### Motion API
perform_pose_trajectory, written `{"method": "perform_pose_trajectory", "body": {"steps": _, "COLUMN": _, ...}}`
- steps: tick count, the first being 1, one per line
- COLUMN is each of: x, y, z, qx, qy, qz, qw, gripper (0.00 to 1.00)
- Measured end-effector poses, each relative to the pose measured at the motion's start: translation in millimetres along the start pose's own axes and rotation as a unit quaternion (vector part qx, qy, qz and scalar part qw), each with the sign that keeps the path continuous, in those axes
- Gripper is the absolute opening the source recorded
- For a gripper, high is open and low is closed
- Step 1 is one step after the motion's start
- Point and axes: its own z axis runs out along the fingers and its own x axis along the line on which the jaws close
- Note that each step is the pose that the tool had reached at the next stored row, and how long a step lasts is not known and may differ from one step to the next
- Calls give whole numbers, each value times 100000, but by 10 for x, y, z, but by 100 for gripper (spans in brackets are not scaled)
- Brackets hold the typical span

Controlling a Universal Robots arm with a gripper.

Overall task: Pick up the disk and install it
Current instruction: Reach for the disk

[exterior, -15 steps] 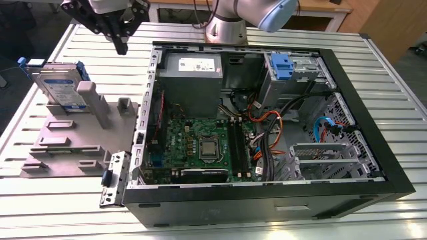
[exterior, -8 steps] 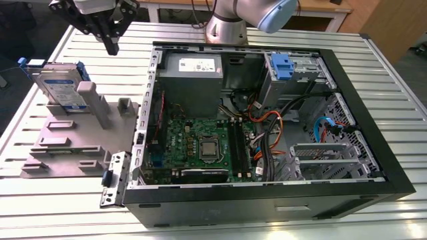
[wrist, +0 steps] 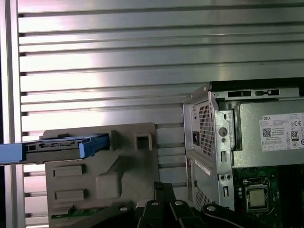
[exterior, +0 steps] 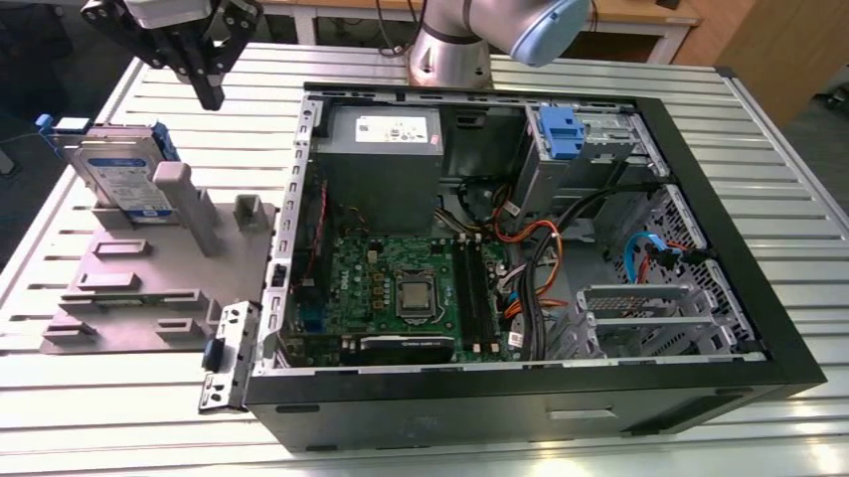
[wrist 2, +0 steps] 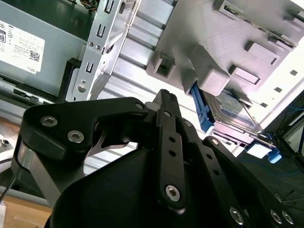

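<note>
One disk [exterior: 122, 177] is all I can find from my station, and it stands on edge, tilted, in a grey holder [exterior: 133, 270] on the table [exterior: 796, 149], at the exterior view's left of the open computer case [exterior: 785, 333]. Its labelled face leans against a grey post [exterior: 186, 204] of that holder, and its blue side rails stick out at both ends. I see the gripper [exterior: 210, 97] hanging in the air above the disk and the holder, touching neither. Its fingers are drawn together to a narrow point with nothing between them. In both wrist views the gripper [wrist 2: 164, 97] [wrist: 159, 188] points down toward the holder, with the disk [wrist 2: 233, 114] [wrist: 61, 145] off to one side. Inside the case I can see a grey power supply [exterior: 378, 149] and a blue bracket [exterior: 560, 134].
</note>
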Motion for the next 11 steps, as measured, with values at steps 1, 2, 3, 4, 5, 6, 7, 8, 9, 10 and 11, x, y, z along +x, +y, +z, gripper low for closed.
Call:
{"method": "perform_pose_trajectory", "body": {"steps": 1, "x": 0, "y": 0, "z": 0, "qx": -3, "qy": -1, "qz": 0, "qw": 100000, "gripper": 11}}
{"method": "perform_pose_trajectory", "body": {"steps": 2, "x": 2, "y": 0, "z": 0, "qx": -3, "qy": -1, "qz": 7, "qw": 100000, "gripper": 11}}
{"method": "perform_pose_trajectory", "body": {"steps": 3, "x": 2, "y": 0, "z": 0, "qx": -3, "qy": 0, "qz": 6, "qw": 100000, "gripper": 11}}
{"method": "perform_pose_trajectory", "body": {"steps": 4, "x": 2, "y": 0, "z": 0, "qx": -2, "qy": 0, "qz": 6, "qw": 100000, "gripper": 11}}
{"method": "perform_pose_trajectory", "body": {"steps": 5, "x": 3, "y": 0, "z": 0, "qx": -2, "qy": -1, "qz": 6, "qw": 100000, "gripper": 11}}
{"method": "perform_pose_trajectory", "body": {"steps": 6, "x": 4, "y": 2, "z": 0, "qx": -6, "qy": -4, "qz": 11, "qw": 100000, "gripper": 11}}
{"method": "perform_pose_trajectory", "body": {"steps": 7, "x": 4, "y": 6, "z": 0, "qx": -4, "qy": -1, "qz": 13, "qw": 100000, "gripper": 11}}
{"method": "perform_pose_trajectory", "body": {"steps": 8, "x": 4, "y": 10, "z": 1, "qx": -9, "qy": 2, "qz": 13, "qw": 100000, "gripper": 11}}
{"method": "perform_pose_trajectory", "body": {"steps": 9, "x": 4, "y": 16, "z": 1, "qx": -13, "qy": 3, "qz": 7, "qw": 100000, "gripper": 11}}
{"method": "perform_pose_trajectory", "body": {"steps": 10, "x": 4, "y": 22, "z": 1, "qx": -15, "qy": 1, "qz": 8, "qw": 100000, "gripper": 11}}
{"method": "perform_pose_trajectory", "body": {"steps": 11, "x": 5, "y": 29, "z": 2, "qx": -18, "qy": 1, "qz": 10, "qw": 100000, "gripper": 11}}
